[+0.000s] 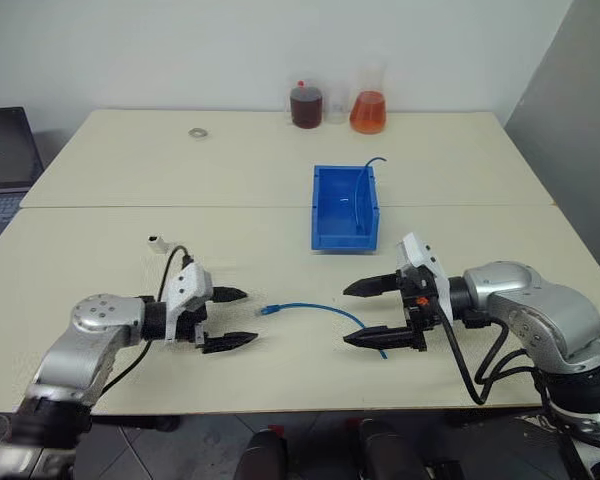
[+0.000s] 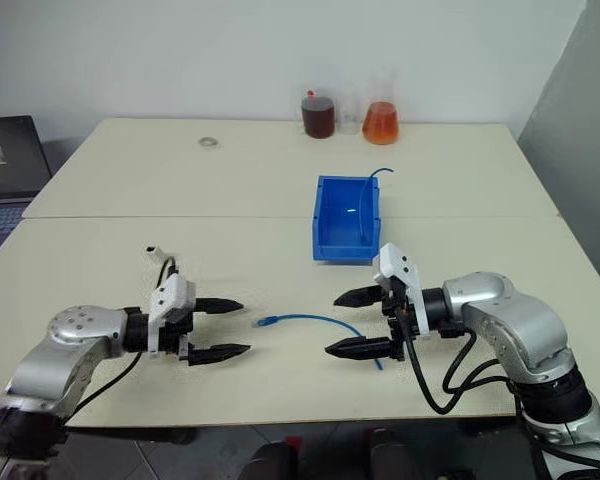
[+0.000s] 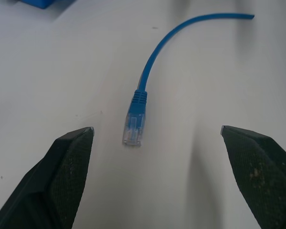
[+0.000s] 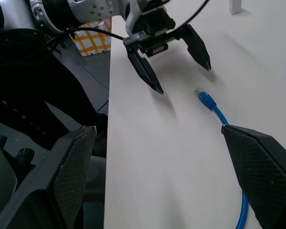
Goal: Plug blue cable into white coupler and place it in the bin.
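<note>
The blue cable [image 1: 320, 309] lies loose on the near table, and its clear plug [image 1: 268, 311] points toward my left gripper [image 1: 234, 318]. That gripper is open and level, its fingers [image 3: 62, 167] on either side of the plug [image 3: 134, 129] a short way in front of it, not touching it. My right gripper [image 1: 347, 314] faces it from the other side, open and empty, one finger above the cable's far stretch [image 4: 240, 210]. The white coupler [image 1: 157, 241] sits on the table behind my left hand. The bin [image 1: 345, 240] stands at mid-table beyond both grippers.
A thin blue cord [image 1: 375, 160] rises from inside the bin. Two flasks, one of dark red liquid [image 1: 306, 105] and one of orange [image 1: 368, 112], stand at the table's far edge, with a small metal ring [image 1: 196, 131] to their left. A laptop [image 1: 0, 160] sits off the left side.
</note>
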{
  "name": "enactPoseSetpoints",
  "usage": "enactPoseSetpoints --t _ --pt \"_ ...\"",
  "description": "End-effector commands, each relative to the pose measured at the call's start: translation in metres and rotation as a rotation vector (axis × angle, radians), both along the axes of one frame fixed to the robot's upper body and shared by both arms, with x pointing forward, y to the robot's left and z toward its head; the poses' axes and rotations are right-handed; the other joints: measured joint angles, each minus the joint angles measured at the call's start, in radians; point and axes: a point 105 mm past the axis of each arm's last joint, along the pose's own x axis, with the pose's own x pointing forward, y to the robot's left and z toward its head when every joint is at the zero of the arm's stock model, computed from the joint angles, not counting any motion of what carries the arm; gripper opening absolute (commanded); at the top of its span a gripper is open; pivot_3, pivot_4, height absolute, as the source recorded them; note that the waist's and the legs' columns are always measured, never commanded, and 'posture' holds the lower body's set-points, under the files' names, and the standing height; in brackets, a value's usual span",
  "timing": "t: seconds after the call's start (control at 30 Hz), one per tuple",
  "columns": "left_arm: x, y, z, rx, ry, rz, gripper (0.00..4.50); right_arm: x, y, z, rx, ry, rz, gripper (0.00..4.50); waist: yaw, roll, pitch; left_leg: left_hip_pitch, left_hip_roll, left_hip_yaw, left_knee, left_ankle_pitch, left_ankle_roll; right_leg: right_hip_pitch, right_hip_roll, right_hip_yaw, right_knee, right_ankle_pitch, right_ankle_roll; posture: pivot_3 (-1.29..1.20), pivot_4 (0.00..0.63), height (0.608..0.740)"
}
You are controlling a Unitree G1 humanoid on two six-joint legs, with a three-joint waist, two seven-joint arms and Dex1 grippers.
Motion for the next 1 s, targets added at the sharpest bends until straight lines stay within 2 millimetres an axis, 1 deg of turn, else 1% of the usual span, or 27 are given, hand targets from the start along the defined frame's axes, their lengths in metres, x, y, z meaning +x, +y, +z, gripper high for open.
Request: enactPoseSetpoints --t 0.03,0.23,0.5,0.57,0.6,0.7,0.73,0.77,0.8,0.83,0.87,0.93,1.0 --pt "0.005 -0.002 -0.002 0.029 -0.020 -0.076 4.50 -0.003 -0.003 0.008 0.017 -0.034 -0.021 4.47 0.000 0.000 0.000 0.000 0.000 0.000 0.000 0.000 0.000 0.000 0.000 0.000 0.000 0.000 0.000 0.00 0.150 0.740" --pt "0.007 -0.005 -0.012 0.062 -0.011 -0.145 4.50 -0.001 -0.007 0.001 0.003 -0.038 -0.066 4.47 -0.001 0.000 0.000 0.000 0.000 0.000 0.000 0.000 0.000 0.000 0.000 0.000 0.000 0.000 0.000 0.00 0.150 0.740" --pt "0.017 -0.011 -0.017 0.060 -0.028 -0.131 4.50 0.003 -0.007 0.001 -0.002 -0.048 -0.092 4.47 0.005 0.000 0.000 0.000 0.000 0.000 0.002 0.000 0.000 0.000 0.000 0.000 0.001 0.000 0.000 0.00 0.150 0.740" --pt "0.019 -0.013 -0.018 0.051 -0.031 -0.123 4.10 0.004 -0.005 0.002 -0.001 -0.052 -0.092 4.50 0.010 0.000 0.000 0.000 0.000 0.000 0.002 0.000 0.000 0.001 0.000 0.000 0.001 0.000 0.000 0.00 0.150 0.740" --pt "0.021 -0.014 -0.019 0.045 -0.033 -0.115 3.98 0.004 -0.005 0.002 -0.001 -0.055 -0.092 4.50 0.012 0.000 0.000 0.000 0.000 0.000 0.003 0.000 0.000 0.001 0.000 0.000 0.001 0.000 0.001 0.00 0.150 0.740" --pt "0.024 -0.018 -0.020 0.036 -0.040 -0.109 3.26 0.005 -0.002 0.002 0.001 -0.060 -0.095 4.50 0.015 0.000 0.000 0.000 0.000 0.000 0.003 0.000 0.000 0.001 0.000 0.000 0.001 0.000 0.001 0.00 0.150 0.740" --pt "0.024 -0.018 -0.020 0.033 -0.041 -0.110 3.08 0.004 -0.001 0.003 0.002 -0.061 -0.094 4.50 0.016 0.000 0.000 0.000 -0.001 0.000 0.003 0.000 0.000 0.001 0.000 0.000 0.001 0.000 0.001 0.00 0.150 0.740" --pt "0.023 -0.019 -0.020 0.029 -0.034 -0.117 2.87 0.004 -0.001 0.003 0.003 -0.062 -0.094 4.50 0.017 0.000 0.000 0.000 -0.001 0.000 0.003 0.000 0.000 0.001 0.000 0.000 0.001 0.000 0.001 0.00 0.150 0.740" --pt "0.021 -0.019 -0.021 0.027 -0.028 -0.123 2.49 0.003 -0.001 0.003 0.003 -0.062 -0.094 4.50 0.016 0.000 0.000 0.000 -0.001 0.000 0.003 0.000 0.000 0.001 0.000 0.000 0.001 0.000 0.001 0.00 0.150 0.740" --pt "0.019 -0.019 -0.021 0.027 -0.022 -0.131 2.34 0.003 -0.001 0.003 0.003 -0.062 -0.094 4.50 0.016 0.000 0.000 0.000 -0.001 0.000 0.003 0.000 0.000 0.001 0.000 0.000 0.001 0.000 0.001 0.00 0.150 0.740" --pt "0.017 -0.019 -0.023 0.027 -0.017 -0.138 2.06 0.003 -0.001 0.002 0.003 -0.061 -0.094 4.50 0.016 0.000 0.000 0.000 -0.001 0.000 0.003 0.000 0.000 0.001 0.000 0.000 0.001 0.000 0.001 0.00 0.150 0.740" --pt "0.014 -0.019 -0.024 0.026 -0.015 -0.145 1.68 0.003 -0.001 0.001 -0.002 -0.063 -0.095 4.50 0.015 0.000 0.000 0.000 -0.001 0.000 0.003 0.000 0.001 0.001 0.000 0.000 0.001 0.000 0.001 0.00 0.150 0.740" --pt "0.012 -0.019 -0.024 0.027 -0.021 -0.152 1.18 0.002 -0.001 0.000 -0.007 -0.061 -0.093 4.50 0.015 0.000 0.000 0.000 -0.001 0.000 0.003 0.000 0.001 0.001 0.000 0.000 0.001 0.000 0.001 0.00 0.150 0.740"
